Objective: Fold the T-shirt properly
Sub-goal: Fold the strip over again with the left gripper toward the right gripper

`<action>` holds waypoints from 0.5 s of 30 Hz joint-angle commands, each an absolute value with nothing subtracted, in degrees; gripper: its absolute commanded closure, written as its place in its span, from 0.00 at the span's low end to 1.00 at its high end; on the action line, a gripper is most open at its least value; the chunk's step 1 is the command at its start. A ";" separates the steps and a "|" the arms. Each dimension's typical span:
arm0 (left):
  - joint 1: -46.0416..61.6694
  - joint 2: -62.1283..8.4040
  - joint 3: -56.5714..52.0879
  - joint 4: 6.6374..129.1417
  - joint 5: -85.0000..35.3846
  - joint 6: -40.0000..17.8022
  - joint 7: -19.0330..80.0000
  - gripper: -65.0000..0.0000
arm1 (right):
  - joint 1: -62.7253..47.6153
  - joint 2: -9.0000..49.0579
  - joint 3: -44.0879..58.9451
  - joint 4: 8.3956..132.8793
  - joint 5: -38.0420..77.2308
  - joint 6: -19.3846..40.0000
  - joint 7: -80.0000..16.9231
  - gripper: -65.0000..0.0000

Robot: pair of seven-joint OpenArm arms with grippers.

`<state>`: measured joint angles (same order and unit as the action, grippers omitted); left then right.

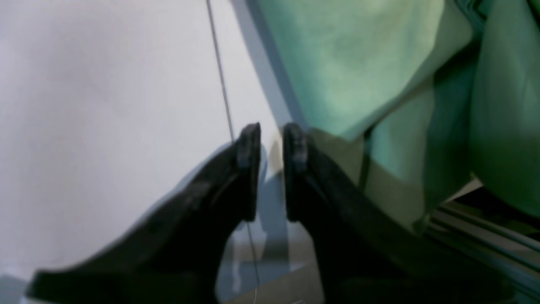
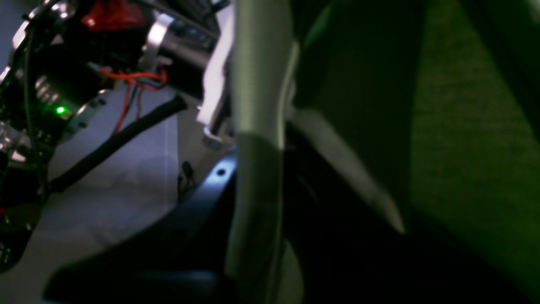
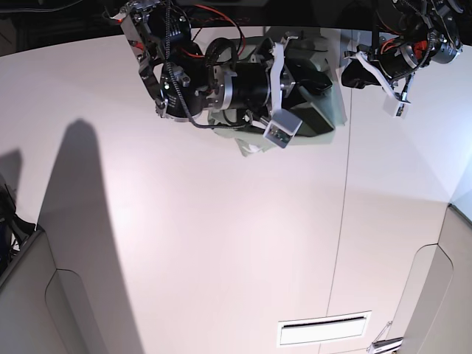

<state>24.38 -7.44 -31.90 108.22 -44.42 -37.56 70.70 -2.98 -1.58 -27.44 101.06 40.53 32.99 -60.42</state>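
Bunched at tabletop's [image 3: 221, 243] far edge: shirt [image 3: 318, 131]
Pinched in right tool [image 2: 259, 169]; left tool [image 1: 270, 169] parted, empty, beside cloth. Could drag into creases if pulled one-handed, or slip over the edge.

White table [image 3: 221, 243] w/ thin dark seam [image 3: 340, 221] running down it; wht. rectangular frame [image 3: 324, 330] nr. bottom edge, grey chairs [image 3: 26, 302] at both bottom corners.

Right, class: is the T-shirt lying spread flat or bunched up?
Bunched up. The T-shirt is crowded against the table's far edge, and the left wrist view shows overlapping layers and loose, hanging folds.
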 commanded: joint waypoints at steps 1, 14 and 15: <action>24.32 -7.94 -32.10 109.01 -45.19 -37.95 70.11 0.81 | -2.22 -2.17 -28.08 102.00 42.00 33.21 -58.65 0.97; 24.27 -7.99 -32.12 109.01 -45.23 -37.95 70.08 0.81 | -1.45 -5.13 -28.91 102.21 56.77 33.28 -59.24 0.49; 24.27 -8.01 -32.12 109.01 -45.23 -37.95 70.06 0.81 | -0.73 -5.17 -28.91 102.32 57.04 33.28 -59.40 0.49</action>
<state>24.38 -7.49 -31.90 108.22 -44.45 -37.56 70.70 -1.76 -4.25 -28.80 101.14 54.94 32.82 -60.77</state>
